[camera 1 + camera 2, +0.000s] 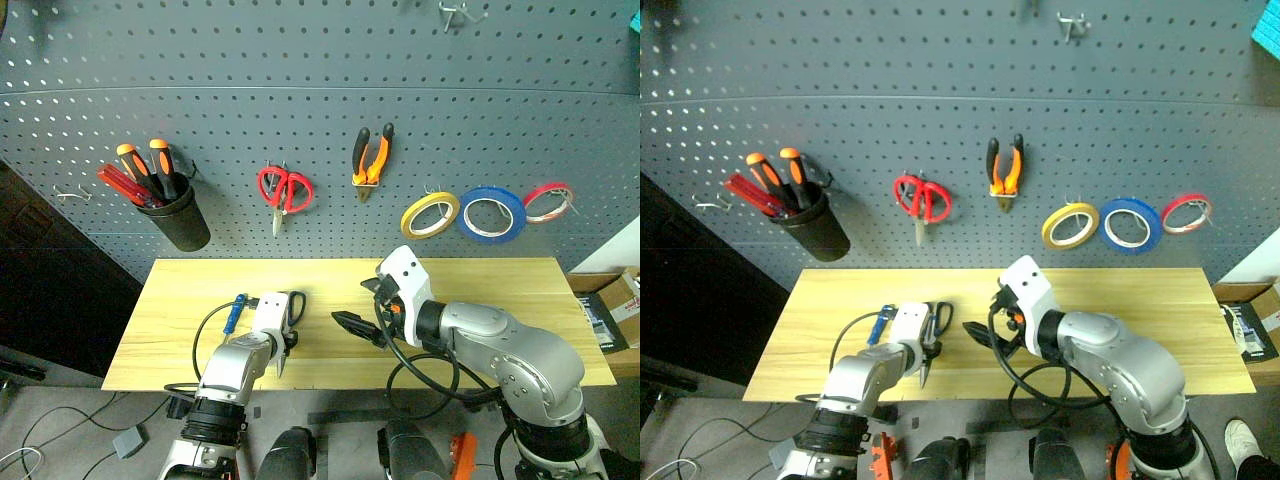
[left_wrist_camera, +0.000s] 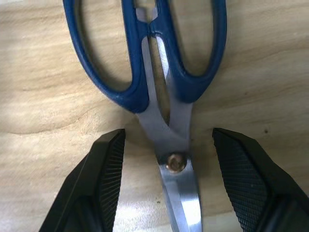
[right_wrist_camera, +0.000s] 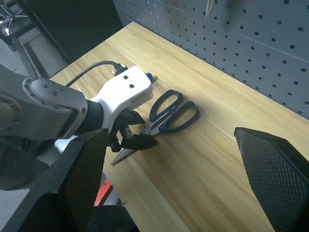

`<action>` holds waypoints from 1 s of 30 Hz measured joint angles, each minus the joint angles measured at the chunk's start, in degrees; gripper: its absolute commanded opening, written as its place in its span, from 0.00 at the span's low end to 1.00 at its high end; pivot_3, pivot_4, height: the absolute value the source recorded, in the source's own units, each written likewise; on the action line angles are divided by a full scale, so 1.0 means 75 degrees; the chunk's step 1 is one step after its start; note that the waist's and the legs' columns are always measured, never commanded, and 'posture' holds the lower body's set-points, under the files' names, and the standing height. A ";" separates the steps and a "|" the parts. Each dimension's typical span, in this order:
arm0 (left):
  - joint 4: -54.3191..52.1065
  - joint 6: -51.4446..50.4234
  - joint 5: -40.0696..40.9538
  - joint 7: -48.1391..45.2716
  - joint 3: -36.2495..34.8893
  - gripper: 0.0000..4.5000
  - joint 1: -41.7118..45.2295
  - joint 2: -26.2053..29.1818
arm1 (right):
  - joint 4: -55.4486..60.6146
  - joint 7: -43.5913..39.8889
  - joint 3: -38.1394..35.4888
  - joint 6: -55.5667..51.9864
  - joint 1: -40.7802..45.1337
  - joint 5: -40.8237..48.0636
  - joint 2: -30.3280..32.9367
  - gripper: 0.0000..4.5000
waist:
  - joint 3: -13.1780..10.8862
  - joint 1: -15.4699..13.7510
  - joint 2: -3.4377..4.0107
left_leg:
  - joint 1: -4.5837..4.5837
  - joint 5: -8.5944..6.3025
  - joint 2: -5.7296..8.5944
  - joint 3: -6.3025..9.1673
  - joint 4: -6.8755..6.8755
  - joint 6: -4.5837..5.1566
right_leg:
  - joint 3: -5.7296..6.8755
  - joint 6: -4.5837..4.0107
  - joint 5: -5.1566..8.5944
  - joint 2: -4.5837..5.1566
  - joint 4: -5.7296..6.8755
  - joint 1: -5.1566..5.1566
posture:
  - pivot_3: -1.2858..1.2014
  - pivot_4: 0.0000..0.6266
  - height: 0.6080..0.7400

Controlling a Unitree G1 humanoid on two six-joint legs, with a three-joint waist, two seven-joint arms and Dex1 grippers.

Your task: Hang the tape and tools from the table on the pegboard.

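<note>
Dark blue-handled steel scissors (image 2: 140,87) lie flat on the table (image 1: 480,290). My left gripper (image 2: 167,133) points down over them, open, one finger on each side of the pivot with a gap on both sides. The blue-handled screwdriver (image 1: 234,313) lies beside that hand, partly hidden by it. My right gripper (image 1: 368,308) hovers open and empty above the table's middle, to the right of the scissors. On the pegboard (image 1: 320,80) hang the yellow tape (image 1: 430,214) and the orange-and-black pliers (image 1: 371,156).
On the pegboard hang red-handled scissors (image 1: 284,190), a blue roll (image 1: 492,213) and a red roll (image 1: 548,201). A black cup (image 1: 178,215) at its left holds orange and red screwdrivers. A small hook (image 1: 68,195) sits at the far left. Boxes (image 1: 610,310) stand right of the table.
</note>
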State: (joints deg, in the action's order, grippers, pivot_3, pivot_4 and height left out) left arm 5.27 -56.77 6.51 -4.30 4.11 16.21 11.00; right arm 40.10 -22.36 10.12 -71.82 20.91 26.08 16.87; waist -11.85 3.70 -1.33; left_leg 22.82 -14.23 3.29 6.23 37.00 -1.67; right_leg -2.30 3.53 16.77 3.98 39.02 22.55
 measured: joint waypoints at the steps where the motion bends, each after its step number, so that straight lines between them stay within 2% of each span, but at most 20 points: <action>1: 0.0029 0.0012 -0.0017 0.0006 -0.0010 0.55 0.0015 0.0000 | 0.0002 0.0006 -0.0002 0.0000 -0.0001 0.0004 0.0014 1.00 | 0.0000 0.0009 0.0000 | 0.0000 0.0000 0.0001 -0.0001 0.0000 0.0000 | 0.0000 0.0000 0.0000 0.0000 0.0000 -0.0001 | 0.46 0.30 1.00; 5: 0.0155 0.0191 -0.0069 0.0115 -0.0085 0.27 0.0041 -0.0034 | 0.0010 0.0009 -0.0005 -0.0003 -0.0012 0.0079 0.0065 1.00 | 0.0000 0.0023 0.0000 | -0.0001 0.0000 0.0000 0.0001 0.0000 0.0000 | 0.0001 0.0000 0.0000 0.0001 0.0000 -0.0003 | 0.46 0.30 1.00; 7: 0.0179 0.0325 -0.0141 0.0161 -0.0083 0.19 0.0040 -0.0042 | 0.0018 -0.0009 -0.0014 -0.0010 -0.0018 0.0177 0.0110 1.00 | 0.0001 0.0044 -0.0001 | -0.0001 0.0000 0.0000 0.0001 0.0000 0.0000 | 0.0001 0.0000 0.0000 0.0001 -0.0001 -0.0004 | 0.45 0.30 1.00; 12: 0.0110 0.0653 -0.0099 -0.0195 -0.0157 0.19 -0.0183 0.0071 | 0.0201 -0.0054 -0.0071 -0.0046 -0.0031 0.0393 0.0410 1.00 | 0.0001 0.0119 -0.0001 | -0.0001 0.0000 0.0001 0.0000 0.0000 0.0000 | 0.0001 0.0000 0.0000 0.0002 -0.0004 -0.0007 | 0.45 0.31 1.00; 18: -0.1163 0.1560 0.0143 -0.1559 -0.0128 0.19 -0.1373 0.1093 | 0.0604 -0.0053 -0.0259 0.0597 -0.0242 0.0217 0.1136 1.00 | -0.0002 0.0186 -0.0002 | 0.0008 -0.0001 -0.0009 -0.0001 -0.0007 0.0000 | -0.0001 0.0000 0.0001 0.0006 -0.0007 0.0008 | 0.45 0.32 1.00; 21: -0.2193 0.3254 -0.0029 -0.2365 -0.0058 0.18 -0.2163 0.2046 | 0.0935 -0.0200 -0.0240 0.1572 -0.0542 -0.0068 0.1623 1.00 | -0.0005 0.0177 -0.0005 | 0.0007 -0.0002 -0.0015 -0.0007 -0.0010 -0.0001 | -0.0004 -0.0001 0.0001 0.0020 -0.0021 0.0003 | 0.45 0.32 1.00; 22: -0.2468 0.3790 -0.0064 -0.2527 -0.0101 0.15 -0.2343 0.2243 | 0.0961 -0.0251 -0.0278 0.1783 -0.0635 -0.0083 0.1659 1.00 | -0.0005 0.0170 -0.0006 | 0.0009 -0.0002 -0.0014 -0.0006 -0.0009 -0.0001 | -0.0002 -0.0001 0.0001 0.0025 -0.0022 0.0002 | 0.45 0.32 1.00; 23: -0.2745 0.4263 -0.0096 -0.2644 -0.0156 0.11 -0.2454 0.2332 | 0.0973 -0.0320 -0.0308 0.1950 -0.0706 -0.0086 0.1692 1.00 | -0.0005 0.0160 -0.0005 | 0.0006 -0.0003 -0.0013 -0.0009 -0.0009 0.0001 | -0.0004 0.0000 0.0001 0.0030 -0.0026 -0.0005 | 0.45 0.32 1.00; 30: -0.3329 0.6956 -0.0653 -0.2629 -0.0416 0.11 -0.2406 0.2424 | 0.0989 -0.0387 -0.0630 0.2729 -0.0756 -0.0023 0.1626 1.00 | -0.0006 0.0133 -0.0007 | 0.0001 -0.0006 -0.0016 -0.0004 -0.0008 0.0007 | 0.0013 0.0000 0.0002 0.0022 -0.0033 -0.0025 | 0.46 0.31 1.00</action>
State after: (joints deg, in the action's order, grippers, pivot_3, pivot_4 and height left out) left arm -19.70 -4.61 1.62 -24.02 0.99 -1.84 29.18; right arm 47.52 -25.26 5.40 -51.36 15.24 25.91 29.06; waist -11.90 4.70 -1.38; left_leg 22.83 -14.28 3.17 6.20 36.95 -1.61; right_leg -2.21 3.53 16.78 4.14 38.77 22.36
